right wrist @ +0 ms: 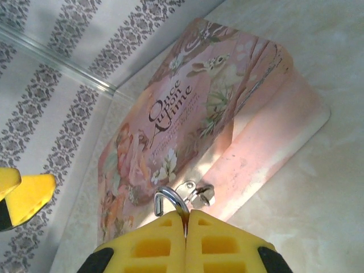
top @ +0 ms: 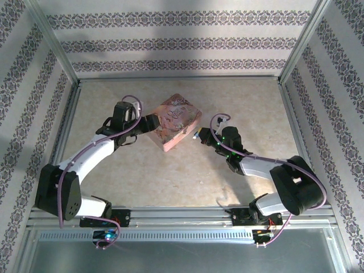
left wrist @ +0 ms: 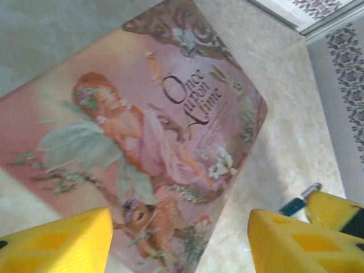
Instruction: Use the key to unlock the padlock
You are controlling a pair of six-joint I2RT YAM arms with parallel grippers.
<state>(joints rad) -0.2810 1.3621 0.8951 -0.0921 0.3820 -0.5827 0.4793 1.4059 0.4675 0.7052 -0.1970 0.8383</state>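
My right gripper [right wrist: 186, 219] is shut on the padlock; its silvery shackle [right wrist: 168, 198] hooks out above the yellow fingers, with one end free. The lock's body is partly hidden between the pads. The shackle sits just in front of the small metal latch [right wrist: 200, 191] on the pink tin box [right wrist: 187, 108]. From the left wrist, the padlock's blue part [left wrist: 294, 205] pokes out of the right gripper's fingers [left wrist: 335, 209]. My left gripper [left wrist: 179, 227] is open over the box's left side, holding nothing. From above, the left gripper [top: 149, 123] is at the box's left side and the right gripper [top: 200, 136] at its right. The key is hidden.
The pink tin box [top: 175, 121] lies tilted in the middle of the beige table [top: 170, 176]. Patterned walls with metal frame posts [top: 293, 51] close in the back and sides. The left gripper's yellow finger [right wrist: 28, 196] shows beyond the box.
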